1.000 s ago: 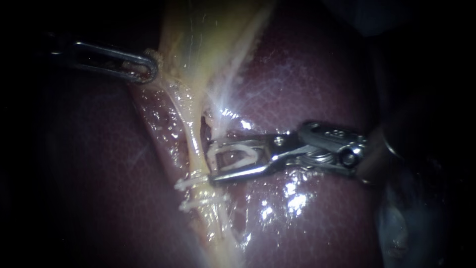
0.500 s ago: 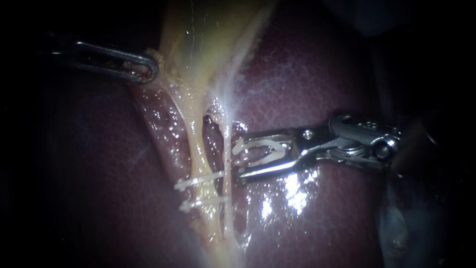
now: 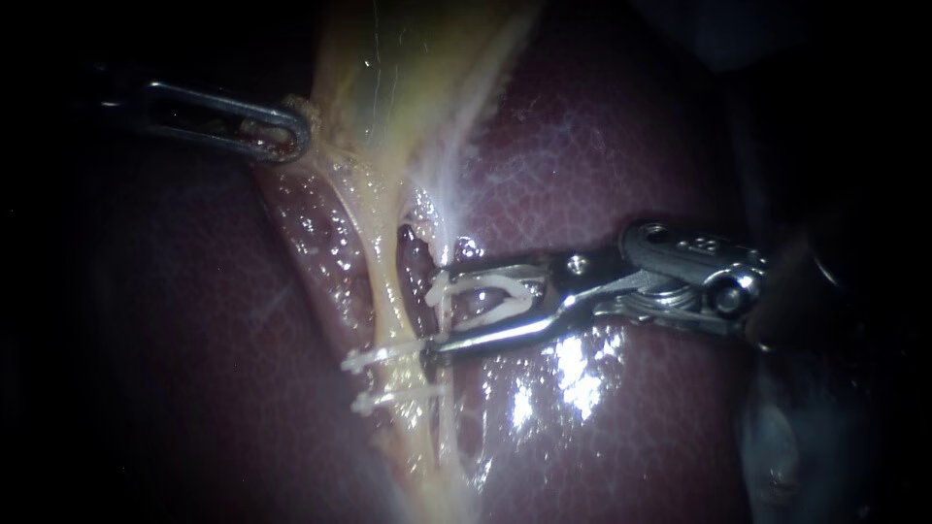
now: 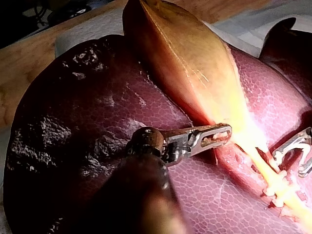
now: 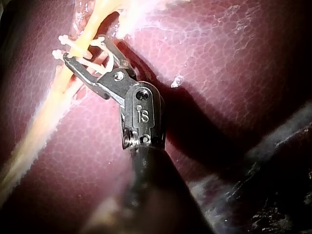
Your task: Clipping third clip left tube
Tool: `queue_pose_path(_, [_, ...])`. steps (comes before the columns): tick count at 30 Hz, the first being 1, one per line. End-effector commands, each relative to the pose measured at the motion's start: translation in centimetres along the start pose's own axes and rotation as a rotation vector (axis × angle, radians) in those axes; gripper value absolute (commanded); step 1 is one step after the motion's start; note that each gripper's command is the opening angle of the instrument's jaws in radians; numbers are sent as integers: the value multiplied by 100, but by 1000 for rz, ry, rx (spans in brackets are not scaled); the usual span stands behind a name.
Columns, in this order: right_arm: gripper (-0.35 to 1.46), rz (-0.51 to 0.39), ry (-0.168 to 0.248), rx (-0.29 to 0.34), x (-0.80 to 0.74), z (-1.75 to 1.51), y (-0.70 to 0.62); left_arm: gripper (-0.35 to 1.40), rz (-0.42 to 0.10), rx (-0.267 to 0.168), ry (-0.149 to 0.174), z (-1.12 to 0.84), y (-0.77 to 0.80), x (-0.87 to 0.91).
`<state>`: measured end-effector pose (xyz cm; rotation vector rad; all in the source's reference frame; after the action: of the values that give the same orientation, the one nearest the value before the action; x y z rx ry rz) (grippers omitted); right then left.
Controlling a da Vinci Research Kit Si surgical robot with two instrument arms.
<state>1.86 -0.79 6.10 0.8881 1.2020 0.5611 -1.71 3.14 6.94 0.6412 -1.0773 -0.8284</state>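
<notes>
Clip (image 3: pixel 485 282) between jaws of right instrument (image 3: pixel 440 308)

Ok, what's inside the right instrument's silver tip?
An open white plastic clip, gripped from both sides. Whether the pale tube beside it lies within cannot be seen.

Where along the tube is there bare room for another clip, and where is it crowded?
Bare: the tube between the upper clip and the gallbladder held by the left instrument; also the liver beside it. Crowded: around the upper clip and lower clip, where the right instrument holds an open clip just above them.
</notes>
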Motion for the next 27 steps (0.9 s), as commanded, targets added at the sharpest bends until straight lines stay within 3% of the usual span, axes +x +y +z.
queue_pose_path(1, [48,-2,0,-1,-2,2,2,-35,0,0,0,0,0,0])
queue_pose_path(17, [48,-26,-17,7,-43,27,51,-35,0,0,0,1,0,1])
queue_pose_path(21, [48,-15,-21,16,-42,35,53,-35,0,-1,0,1,0,1])
queue_pose_path(27, [48,12,21,61,-33,52,51,-35,1,-4,-1,2,0,1])
